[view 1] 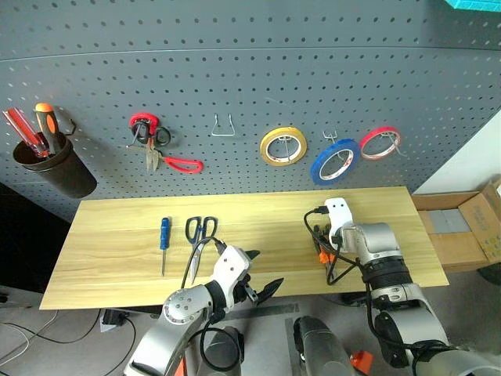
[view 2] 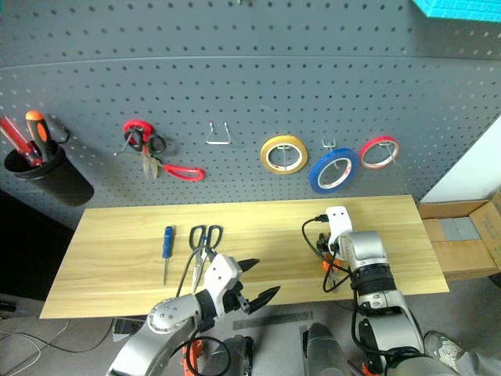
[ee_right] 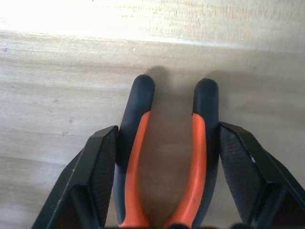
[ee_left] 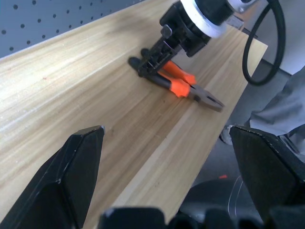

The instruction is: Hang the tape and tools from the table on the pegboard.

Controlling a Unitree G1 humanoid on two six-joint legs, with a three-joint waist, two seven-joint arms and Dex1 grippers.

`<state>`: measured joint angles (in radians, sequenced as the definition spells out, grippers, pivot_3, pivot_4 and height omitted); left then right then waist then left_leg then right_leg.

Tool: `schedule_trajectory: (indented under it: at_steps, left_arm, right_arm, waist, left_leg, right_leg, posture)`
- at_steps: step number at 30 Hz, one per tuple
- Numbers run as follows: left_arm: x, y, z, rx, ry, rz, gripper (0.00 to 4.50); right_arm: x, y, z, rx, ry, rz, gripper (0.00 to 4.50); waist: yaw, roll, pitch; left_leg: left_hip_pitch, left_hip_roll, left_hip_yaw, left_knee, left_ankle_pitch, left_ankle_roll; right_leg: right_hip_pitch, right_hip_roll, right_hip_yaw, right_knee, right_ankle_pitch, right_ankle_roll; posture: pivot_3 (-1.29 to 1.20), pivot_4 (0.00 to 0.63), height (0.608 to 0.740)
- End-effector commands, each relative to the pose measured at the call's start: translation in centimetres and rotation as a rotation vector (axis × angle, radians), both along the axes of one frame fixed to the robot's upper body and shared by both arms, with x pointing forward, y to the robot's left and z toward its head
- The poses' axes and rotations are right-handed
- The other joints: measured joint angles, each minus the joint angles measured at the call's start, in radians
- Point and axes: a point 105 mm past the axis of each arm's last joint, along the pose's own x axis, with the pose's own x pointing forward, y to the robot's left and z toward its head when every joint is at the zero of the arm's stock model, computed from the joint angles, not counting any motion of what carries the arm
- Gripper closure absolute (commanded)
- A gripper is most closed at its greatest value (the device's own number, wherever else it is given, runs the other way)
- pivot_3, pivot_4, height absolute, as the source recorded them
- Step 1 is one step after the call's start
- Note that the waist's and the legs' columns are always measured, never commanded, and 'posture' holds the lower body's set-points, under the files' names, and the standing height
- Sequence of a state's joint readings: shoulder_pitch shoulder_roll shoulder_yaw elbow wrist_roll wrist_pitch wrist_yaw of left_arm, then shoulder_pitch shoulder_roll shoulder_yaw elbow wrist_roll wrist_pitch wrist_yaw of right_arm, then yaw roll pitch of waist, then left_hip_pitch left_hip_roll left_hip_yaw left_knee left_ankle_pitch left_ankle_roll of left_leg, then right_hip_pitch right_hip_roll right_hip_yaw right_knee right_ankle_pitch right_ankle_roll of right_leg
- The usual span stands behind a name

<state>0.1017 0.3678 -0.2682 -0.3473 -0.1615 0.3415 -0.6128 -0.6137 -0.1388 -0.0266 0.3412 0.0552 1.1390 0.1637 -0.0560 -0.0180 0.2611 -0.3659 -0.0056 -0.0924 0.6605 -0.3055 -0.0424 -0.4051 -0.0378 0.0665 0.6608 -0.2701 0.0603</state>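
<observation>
Right wrist view is showing the right claw [ee_right: 164, 167] straddling the pliers [ee_right: 164, 157]: one black finger is pressing against the outer side of each orange-and-black handle, so the claw is grasping the pliers, which are lying flat on the surface [ee_right: 47, 71]. The handle tips are pointing ahead of the fingertips. In the left wrist view, the right claw is coming down onto the handles, and the grey nose of the pliers is pointing toward the near edge of the surface.

The left claw [view 1: 262, 274] is hovering over the near edge of the surface, its fingers spread wide with nothing between them. The scissors [view 1: 199, 239] are lying on the surface just beyond and to the left of this claw, handles toward the pegboard [view 1: 235, 70]. A blue screwdriver [view 1: 164, 239] is lying farther left of the scissors.

The blue tape [view 1: 334, 161] is hanging on the pegboard, above and beyond the right claw, between a yellow roll [view 1: 283, 146] and a thin red roll [view 1: 380, 143].
</observation>
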Motion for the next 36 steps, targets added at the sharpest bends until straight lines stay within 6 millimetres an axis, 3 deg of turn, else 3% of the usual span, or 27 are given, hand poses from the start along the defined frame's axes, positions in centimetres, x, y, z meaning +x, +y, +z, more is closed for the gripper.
schedule_trajectory:
  at_steps: [1, 5, 9, 11, 14, 21, 26, 29, 36]
  left_arm:
    - [0.1, -0.5, 1.3, -0.033, -0.041, -0.02, 0.0]
    - [0.7, -0.6, 1.8, -0.035, -0.064, -0.025, 0.0]
    - [1.3, -0.1, 3.4, -0.084, -0.085, 0.003, 0.0]
    - [1.4, 0.3, 4.3, -0.117, -0.096, 0.023, 0.0]
    - [1.0, 0.7, 5.6, -0.14, -0.118, 0.039, 0.0]
    - [-0.1, 2.1, 10.1, -0.265, -0.17, 0.166, 0.0]
    - [0.7, 3.9, 12.8, -0.301, -0.264, 0.311, 0.0]
    - [2.2, 4.8, 13.4, -0.29, -0.308, 0.369, 0.0]
    - [3.5, 5.0, 13.5, -0.293, -0.325, 0.403, 0.0]
  right_arm:
    - [-1.8, 0.2, -1.5, 0.019, 0.083, -0.006, 1.82]
    - [-1.9, 1.5, 0.1, 0.008, -0.027, 0.154, 1.85]
    - [-2.7, 4.8, 5.2, 0.026, -0.325, 0.508, 1.85]
    - [-3.6, 5.7, 7.1, 0.058, -0.415, 0.581, 1.85]
    - [-4.3, 6.6, 10.0, 0.151, -0.508, 0.579, 1.85]
    - [-3.1, 9.2, 20.0, 0.34, -0.852, 0.498, 1.85]
    - [-2.2, 10.8, 25.6, 0.425, -1.049, 0.453, 1.85]
    - [-1.1, 11.0, 27.4, 0.421, -1.124, 0.416, 1.85]
    - [0.1, 11.1, 29.0, 0.389, -1.211, 0.405, 1.85]
  waist:
    - [0.0, 0.0, 0.0]
    - [0.001, 0.0, 0.0]
    - [0.003, 0.001, -0.001]
    - [0.001, 0.001, -0.002]
    - [0.002, 0.001, -0.004]
    - [0.015, 0.001, -0.021]
    - [0.027, 0.001, -0.048]
    - [0.033, -0.001, -0.064]
    - [0.039, -0.003, -0.086]
  left_leg:
    - [0.0, 0.0, 0.0, 0.0, 0.0, 0.0]
    - [-0.001, 0.0, -0.002, 0.0, 0.0, 0.0]
    - [-0.006, -0.001, -0.003, 0.001, 0.0, 0.0]
    - [-0.014, 0.0, -0.003, 0.003, 0.001, -0.003]
    - [-0.019, 0.0, -0.004, 0.002, 0.004, -0.007]
    - [-0.021, 0.0, -0.005, 0.003, 0.005, -0.009]
    - [-0.021, -0.002, -0.006, 0.002, 0.006, -0.011]
    - [-0.021, -0.003, -0.005, 0.003, 0.006, -0.011]
    - [-0.019, -0.004, -0.002, 0.003, 0.007, -0.011]
  right_leg:
    - [0.0, 0.0, 0.0, 0.0, 0.0, 0.0]
    - [0.0, 0.0, -0.001, -0.001, 0.0, 0.0]
    - [-0.004, -0.001, -0.003, -0.001, 0.0, 0.0]
    - [-0.012, -0.001, -0.003, 0.0, 0.0, 0.0]
    - [-0.017, -0.001, -0.004, 0.002, 0.0, 0.0]
    - [-0.018, -0.003, -0.004, 0.002, 0.0, 0.0]
    - [-0.018, -0.002, -0.006, 0.002, 0.001, 0.0]
    - [-0.018, -0.002, -0.007, 0.002, 0.001, -0.001]
    - [-0.016, -0.001, -0.009, 0.003, 0.001, -0.001]
  posture:
    - [0.04, 0.275, 0.74]
    - [0.04, 0.245, 0.74]
    - [0.04, 0.212, 0.74]
    - [0.03, 0.194, 0.74]
    - [0.03, 0.17, 0.74]
    - [0.04, 0.127, 0.74]
    - [0.07, 0.106, 0.74]
    - [0.08, 0.097, 0.74]
    - [0.08, 0.092, 0.74]
